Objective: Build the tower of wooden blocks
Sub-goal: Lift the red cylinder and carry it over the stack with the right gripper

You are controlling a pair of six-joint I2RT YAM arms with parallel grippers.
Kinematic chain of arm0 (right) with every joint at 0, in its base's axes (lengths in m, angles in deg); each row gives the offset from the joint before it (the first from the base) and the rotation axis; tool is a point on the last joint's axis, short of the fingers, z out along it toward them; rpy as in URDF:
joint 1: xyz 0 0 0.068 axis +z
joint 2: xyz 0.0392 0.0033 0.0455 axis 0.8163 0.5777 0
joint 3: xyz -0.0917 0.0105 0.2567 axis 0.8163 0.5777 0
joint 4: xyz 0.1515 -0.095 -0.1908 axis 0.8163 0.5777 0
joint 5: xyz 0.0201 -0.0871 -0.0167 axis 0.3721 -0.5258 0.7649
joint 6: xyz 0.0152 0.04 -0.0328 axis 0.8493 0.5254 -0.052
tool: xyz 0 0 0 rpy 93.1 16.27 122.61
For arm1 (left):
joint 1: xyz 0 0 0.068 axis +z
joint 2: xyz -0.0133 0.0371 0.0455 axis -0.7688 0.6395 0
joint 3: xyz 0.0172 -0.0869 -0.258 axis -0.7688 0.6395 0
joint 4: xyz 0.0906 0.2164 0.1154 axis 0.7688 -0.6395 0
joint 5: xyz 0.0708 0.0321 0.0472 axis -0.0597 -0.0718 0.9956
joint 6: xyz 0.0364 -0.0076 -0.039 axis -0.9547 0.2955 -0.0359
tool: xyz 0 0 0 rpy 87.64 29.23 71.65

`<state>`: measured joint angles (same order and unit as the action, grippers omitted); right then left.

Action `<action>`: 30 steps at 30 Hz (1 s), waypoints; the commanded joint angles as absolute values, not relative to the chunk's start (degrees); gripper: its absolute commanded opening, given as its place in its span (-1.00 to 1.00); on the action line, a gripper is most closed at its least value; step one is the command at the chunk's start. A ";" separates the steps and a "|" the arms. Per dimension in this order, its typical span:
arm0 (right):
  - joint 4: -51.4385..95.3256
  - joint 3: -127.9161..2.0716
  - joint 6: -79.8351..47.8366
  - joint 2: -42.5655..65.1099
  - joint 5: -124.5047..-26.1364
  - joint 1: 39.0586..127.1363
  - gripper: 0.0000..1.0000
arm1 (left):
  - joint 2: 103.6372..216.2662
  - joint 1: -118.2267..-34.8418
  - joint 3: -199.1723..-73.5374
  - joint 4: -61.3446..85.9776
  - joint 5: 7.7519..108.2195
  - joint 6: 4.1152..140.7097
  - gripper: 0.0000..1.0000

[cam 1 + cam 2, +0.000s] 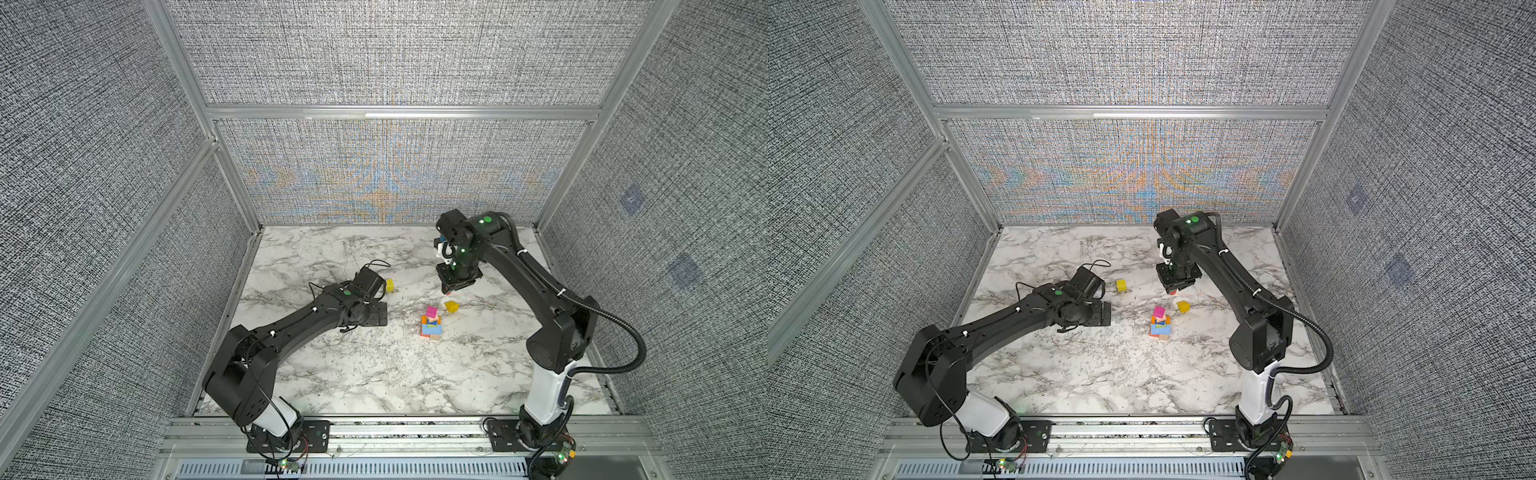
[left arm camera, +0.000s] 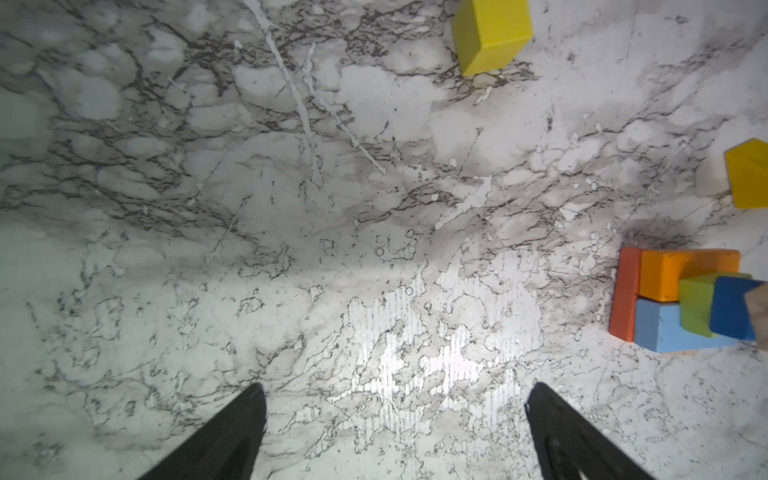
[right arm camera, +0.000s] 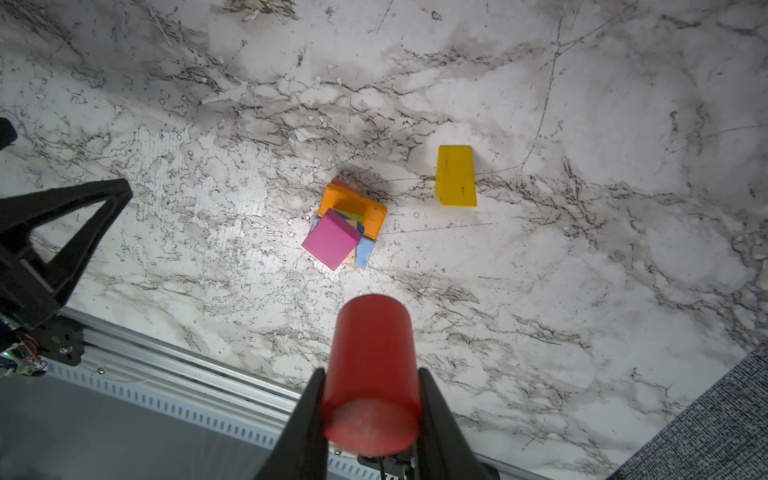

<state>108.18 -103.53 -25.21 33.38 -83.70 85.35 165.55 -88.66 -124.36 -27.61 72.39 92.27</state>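
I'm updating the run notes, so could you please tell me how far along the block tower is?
Done: the tower stands several blocks high, a magenta block topmost. In hand: the right gripper holds a red cylinder, not yet placed. Remaining: one yellow block beside the tower and another yellow block farther off lie loose on the table; the left gripper is open and empty.

The tower and a yellow block are cut off at the left wrist view's edge.
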 commanded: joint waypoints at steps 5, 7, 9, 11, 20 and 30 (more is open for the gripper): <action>115.11 -108.75 -25.91 38.23 -85.54 88.89 -0.99 | 164.91 -87.45 -122.13 -25.94 72.72 92.72 0.97; 115.42 -108.81 -26.06 39.09 -85.64 89.98 -0.98 | 164.95 -87.33 -121.45 -25.35 72.46 92.81 0.97; 115.07 -108.32 -26.41 39.64 -85.25 90.61 -0.98 | 165.00 -87.16 -121.07 -24.86 72.24 92.81 0.97; 114.94 -107.68 -26.52 40.24 -85.13 91.00 -0.98 | 165.17 -87.07 -120.78 -24.47 72.04 92.89 0.97; 114.49 -107.19 -26.75 42.01 -84.40 91.98 -0.98 | 165.60 -86.98 -120.37 -23.40 71.32 92.90 0.97; 113.60 -106.62 -27.10 43.51 -84.30 91.98 -0.98 | 165.73 -86.96 -119.41 -22.72 71.06 93.16 0.97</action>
